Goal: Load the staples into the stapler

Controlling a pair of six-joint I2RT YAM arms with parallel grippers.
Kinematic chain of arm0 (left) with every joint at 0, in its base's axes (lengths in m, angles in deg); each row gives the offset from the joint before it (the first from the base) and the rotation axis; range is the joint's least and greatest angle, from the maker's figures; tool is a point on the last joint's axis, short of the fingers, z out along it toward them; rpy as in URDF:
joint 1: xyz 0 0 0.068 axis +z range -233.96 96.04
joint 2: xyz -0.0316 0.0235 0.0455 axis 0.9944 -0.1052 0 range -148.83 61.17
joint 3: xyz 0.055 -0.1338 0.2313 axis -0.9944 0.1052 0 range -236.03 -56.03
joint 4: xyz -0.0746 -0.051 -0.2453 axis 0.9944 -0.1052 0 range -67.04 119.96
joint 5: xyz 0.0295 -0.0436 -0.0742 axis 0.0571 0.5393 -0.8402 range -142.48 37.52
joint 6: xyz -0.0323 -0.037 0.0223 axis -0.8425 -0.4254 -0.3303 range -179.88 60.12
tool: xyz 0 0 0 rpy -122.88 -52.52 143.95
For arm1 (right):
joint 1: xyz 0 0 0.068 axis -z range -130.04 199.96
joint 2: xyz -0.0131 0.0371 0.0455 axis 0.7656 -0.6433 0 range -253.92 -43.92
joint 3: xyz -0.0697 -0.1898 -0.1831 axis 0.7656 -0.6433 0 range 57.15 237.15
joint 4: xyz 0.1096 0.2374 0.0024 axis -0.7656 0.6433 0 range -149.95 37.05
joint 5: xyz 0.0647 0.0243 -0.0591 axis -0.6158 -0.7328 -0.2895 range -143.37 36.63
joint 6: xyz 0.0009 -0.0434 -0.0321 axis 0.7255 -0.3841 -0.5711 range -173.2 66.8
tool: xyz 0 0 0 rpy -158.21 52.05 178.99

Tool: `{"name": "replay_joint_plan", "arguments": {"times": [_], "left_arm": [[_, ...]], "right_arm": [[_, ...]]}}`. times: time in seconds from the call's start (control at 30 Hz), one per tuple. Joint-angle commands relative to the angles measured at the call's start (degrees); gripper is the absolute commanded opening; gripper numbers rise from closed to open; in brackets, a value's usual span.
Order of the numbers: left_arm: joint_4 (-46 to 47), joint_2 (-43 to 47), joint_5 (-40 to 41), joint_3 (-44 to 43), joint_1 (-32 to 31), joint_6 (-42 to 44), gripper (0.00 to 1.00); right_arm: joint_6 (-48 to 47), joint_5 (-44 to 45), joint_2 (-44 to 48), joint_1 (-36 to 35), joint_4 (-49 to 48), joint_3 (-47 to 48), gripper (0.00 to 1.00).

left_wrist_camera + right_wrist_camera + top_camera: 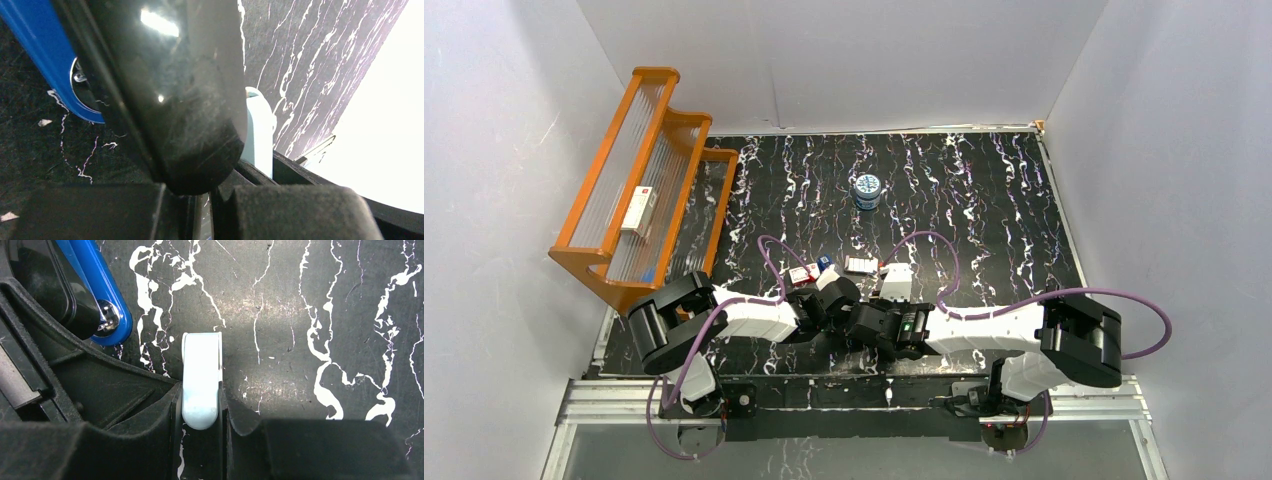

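The stapler fills the left wrist view: its glossy black top end (165, 75) hangs right over my fingertips, and its blue base (45, 55) lies on the mat to the left. My left gripper (206, 200) is shut, with only a thin slit between its pads. I cannot tell whether it pinches the stapler. My right gripper (200, 401) is partly open around a small light-blue tool (201, 365), just right of the stapler's blue end (107, 315). From above, both grippers (839, 300) (866, 320) meet at the mat's near middle. The red-and-white staples box (861, 265) lies just beyond them.
A second red-and-white piece (802, 275) lies left of the box. An orange stepped rack (639, 190) at the far left holds a white box with a red mark (637, 210). A round blue-lidded jar (867, 190) stands mid-mat, farther back. White walls surround the mat.
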Motion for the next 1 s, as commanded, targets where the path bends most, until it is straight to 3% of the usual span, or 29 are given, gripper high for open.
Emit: {"name": "replay_joint_plan", "arguments": {"times": [0.0, 0.3, 0.43, 0.6, 0.83, 0.97], "left_arm": [[-5.33, -2.73, 3.69, 2.11, -0.39, 0.65, 0.03], [-4.47, -1.8, 3.29, 2.69, -0.39, 1.25, 0.03], [-3.91, -1.07, 2.49, 2.65, -0.41, 2.31, 0.03], [-5.81, 0.97, 1.03, 1.24, -0.39, 5.08, 0.04], [-6.7, 3.94, -1.81, 1.28, -0.49, 8.25, 0.21], [-8.18, 5.82, -1.66, 0.83, -0.47, 9.97, 0.22]], "right_arm": [[3.33, -5.72, -0.45, -0.5, 3.8, 0.89, 0.37], [0.44, -3.66, 5.39, -0.41, 7.41, 4.96, 0.57], [-1.27, -3.32, 8.67, -0.41, 7.51, 5.67, 0.58], [-3.39, -3.92, 12.36, 1.6, 5.09, 2.97, 0.52], [-10.37, -11.38, 11.94, 6.63, 1.49, 2.38, 0.42], [-10.85, -15.16, 10.93, 8.19, 1.32, 1.23, 0.37]]}}
